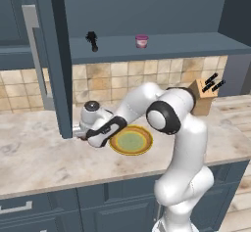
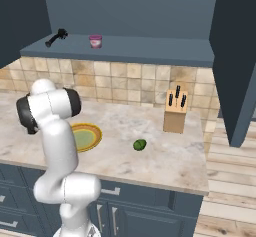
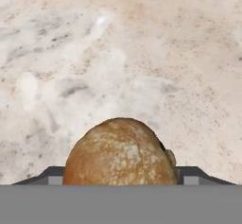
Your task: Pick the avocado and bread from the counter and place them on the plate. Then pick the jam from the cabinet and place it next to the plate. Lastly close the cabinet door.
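Observation:
The bread (image 3: 120,154), a round brown lump with a floury top, sits right between the fingertips of my gripper (image 3: 121,173), and the jaws are closed against its sides just above the counter (image 3: 142,53). Seen from the left base, the gripper (image 1: 81,132) hangs low, left of the plate (image 1: 131,141), beside the open cabinet door (image 1: 49,55). The avocado (image 2: 140,144) lies on the counter (image 2: 165,158), right of the plate (image 2: 89,136). The jam (image 1: 141,41) stands on the cabinet shelf (image 1: 171,45).
A wooden knife block (image 2: 176,112) stands at the back, right of the avocado. A slim black bottle-like object (image 1: 91,41) is on the shelf, left of the jam. The open door's lower edge hangs close to my hand. Another cabinet door (image 2: 235,61) stands open at the right.

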Tool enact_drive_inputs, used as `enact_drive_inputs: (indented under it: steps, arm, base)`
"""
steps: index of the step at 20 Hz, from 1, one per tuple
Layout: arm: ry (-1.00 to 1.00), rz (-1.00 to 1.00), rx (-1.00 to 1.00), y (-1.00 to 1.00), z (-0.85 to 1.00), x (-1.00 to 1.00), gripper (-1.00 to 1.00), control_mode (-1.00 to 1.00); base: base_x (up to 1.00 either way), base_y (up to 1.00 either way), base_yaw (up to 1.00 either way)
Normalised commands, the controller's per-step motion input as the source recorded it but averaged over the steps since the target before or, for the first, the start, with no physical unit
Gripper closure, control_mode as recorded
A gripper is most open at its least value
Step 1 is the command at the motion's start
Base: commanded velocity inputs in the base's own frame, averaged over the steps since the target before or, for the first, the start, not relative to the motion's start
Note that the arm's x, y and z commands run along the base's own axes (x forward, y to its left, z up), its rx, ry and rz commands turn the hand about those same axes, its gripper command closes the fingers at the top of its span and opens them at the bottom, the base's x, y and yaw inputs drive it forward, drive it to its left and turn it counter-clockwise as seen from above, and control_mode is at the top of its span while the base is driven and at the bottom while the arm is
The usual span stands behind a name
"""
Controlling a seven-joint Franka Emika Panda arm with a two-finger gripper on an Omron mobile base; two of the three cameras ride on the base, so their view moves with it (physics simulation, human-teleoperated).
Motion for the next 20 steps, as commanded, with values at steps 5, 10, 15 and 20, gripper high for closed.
enact_drive_inputs:
  steps: [5, 10, 15, 20]
  arm:
    - [-0.14, 0.05, -0.03, -0.50, 0.44, -0.43, 1.00, -1.00]
    - [-0.11, 0.05, 0.00, -0.56, 0.42, -0.38, 1.00, -1.00]
    - [-0.05, 0.04, 0.00, -0.54, 0.32, -0.32, 1.00, -1.00]
    - [-0.01, 0.05, 0.00, -0.53, 0.29, -0.14, 1.00, -1.00]
  base:
    - [0.00, 0.00, 0.00]
    - [0.00, 0.00, 0.00]
    - [0.00, 0.00, 0.00]
    - [0.00, 0.00, 0.00]
